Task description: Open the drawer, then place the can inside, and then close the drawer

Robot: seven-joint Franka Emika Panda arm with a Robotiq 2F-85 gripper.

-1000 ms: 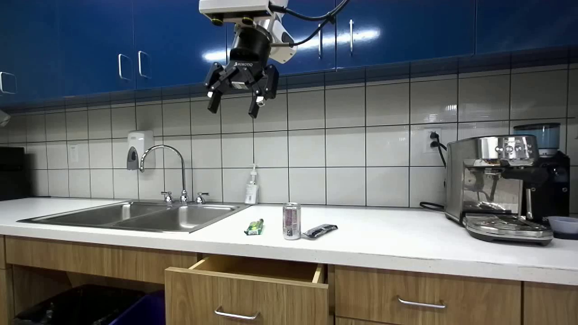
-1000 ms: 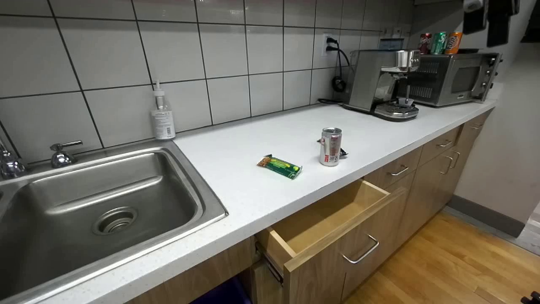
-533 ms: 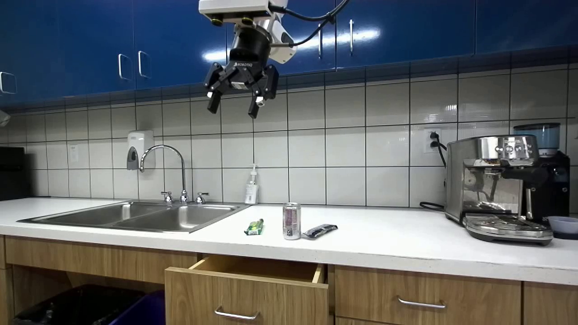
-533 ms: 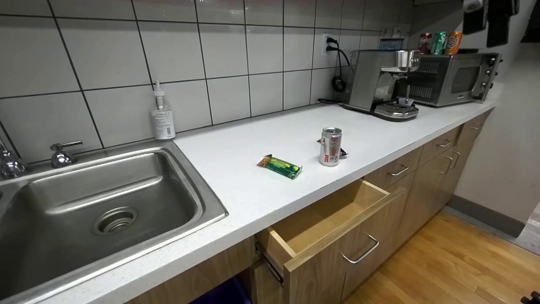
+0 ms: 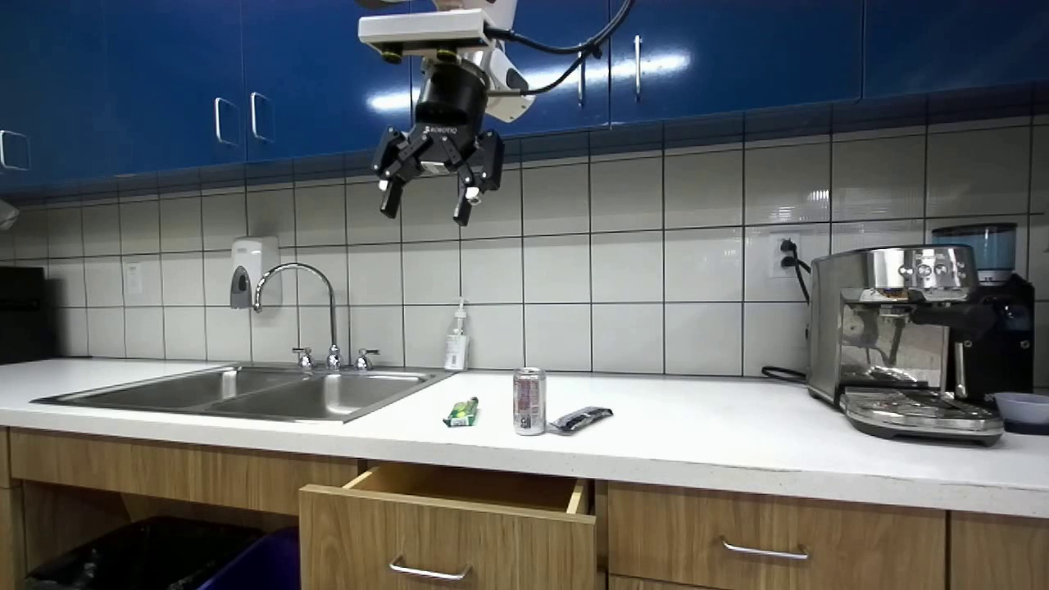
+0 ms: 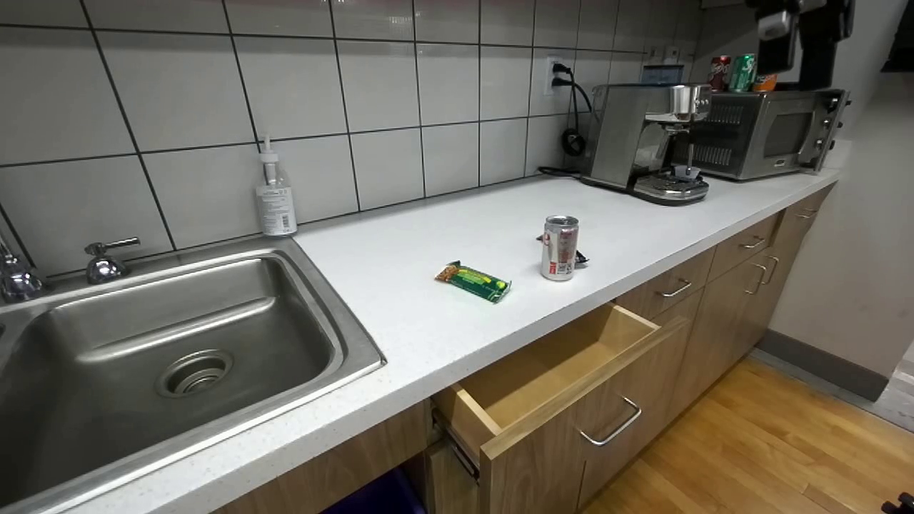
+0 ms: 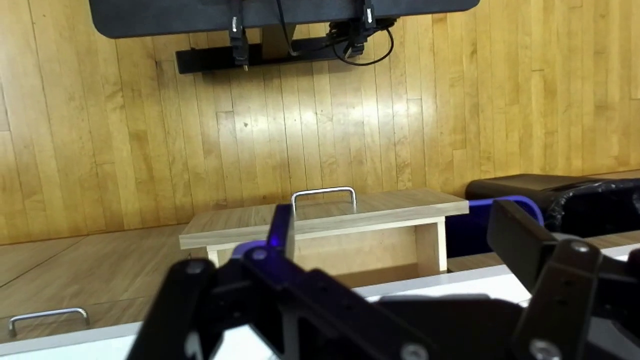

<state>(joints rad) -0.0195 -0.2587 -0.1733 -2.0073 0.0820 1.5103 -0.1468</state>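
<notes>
The can [image 5: 529, 401] is silvery and stands upright on the white counter near its front edge; it also shows in an exterior view [image 6: 560, 248]. The drawer [image 5: 447, 537], wood-fronted with a silver bar handle, is pulled open below the counter in front of the can. Its visible inside [image 6: 557, 360] holds nothing. The drawer also shows in the wrist view [image 7: 395, 204], beyond the fingers. My gripper [image 5: 426, 215] is open and empty, high above the counter, left of the can in that view. In the wrist view the jaws stand wide apart [image 7: 397, 225]. The can is out of the wrist view.
A green wrapped bar [image 6: 477, 281] lies beside the can, and a dark packet [image 5: 580, 419] lies partly behind it. A sink [image 5: 246, 392], soap bottle [image 5: 457, 340] and coffee machine [image 5: 893, 336] stand around. Blue cabinets [image 5: 729, 57] hang above. The counter edge [image 5: 697, 475] overhangs the drawer.
In the last half second my gripper has moved down slightly. In an exterior view its fingers have shifted left and now partly cover an orange can on the oven. Can and drawer have not moved.
</notes>
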